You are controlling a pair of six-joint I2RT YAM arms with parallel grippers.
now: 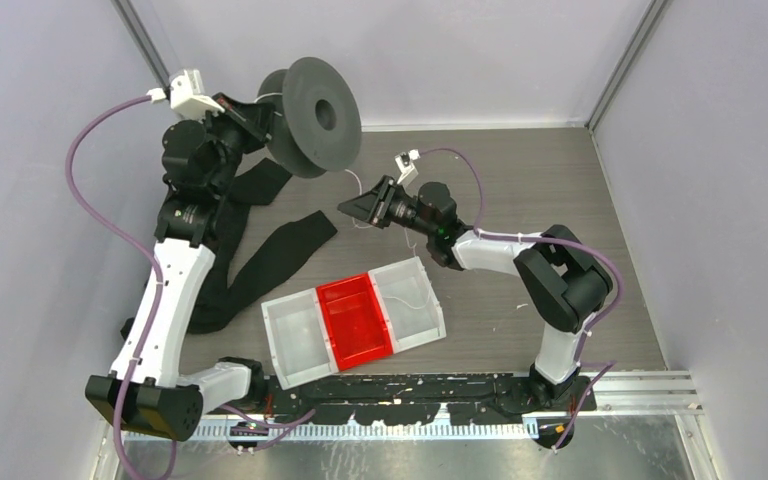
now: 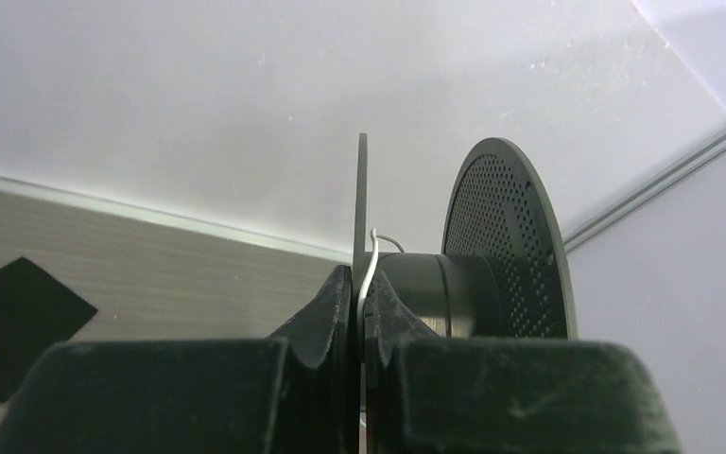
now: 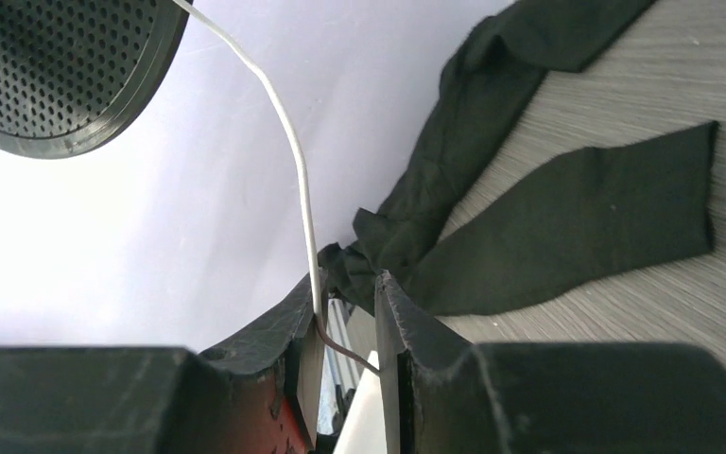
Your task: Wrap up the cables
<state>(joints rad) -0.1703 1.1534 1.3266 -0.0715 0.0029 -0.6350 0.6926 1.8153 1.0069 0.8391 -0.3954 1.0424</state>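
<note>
Right gripper [image 3: 345, 288] fingers are set barely apart, cable [image 3: 293, 161] threaded loosely btwn them, prob. as a guide, rising to spool [image 1: 315, 110] at far left. Left gripper [image 2: 359, 288] is clamped on spool's thin flange, held clear of table for winding. Cable's tail trails below fingers toward tray; turns on hub can't be made out.

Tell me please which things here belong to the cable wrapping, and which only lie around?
In the job: spool, clamped in left gripper; white cable, running from it through right gripper.
Lying about: black strap; red-and-white tray, untouched.
</note>
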